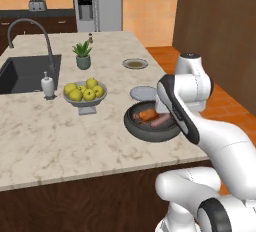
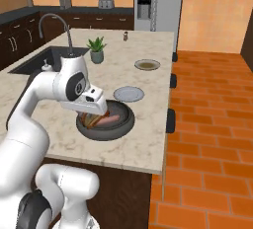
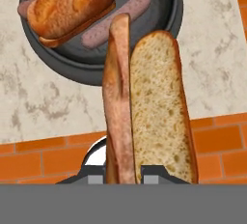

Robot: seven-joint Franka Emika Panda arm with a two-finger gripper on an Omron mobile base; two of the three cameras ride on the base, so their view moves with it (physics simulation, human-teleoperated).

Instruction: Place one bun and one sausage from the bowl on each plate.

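Note:
In the hand view my gripper point(image 3: 124, 175) is shut on a split orange-brown bun point(image 3: 149, 107), held lengthwise above the counter edge, just off the rim of the dark bowl point(image 3: 62, 68). Inside the bowl lie the second bun point(image 3: 70, 8) and a pinkish sausage point(image 3: 118, 18); another sausage end point(image 3: 23, 8) peeks out from under that bun. From the left base the bowl point(image 1: 131, 126) sits by the counter's right edge, partly behind my arm. The near plate point(image 1: 142, 93) lies just beyond it and the far plate point(image 1: 135, 64) further back.
A pedestal bowl of apples point(image 1: 85, 96) stands left of the dark bowl. A soap dispenser point(image 1: 47, 86), sink point(image 1: 27, 73) and faucet are at the far left, with a potted plant point(image 1: 83, 56) behind. Brick floor point(image 2: 207, 124) lies past the counter's right edge.

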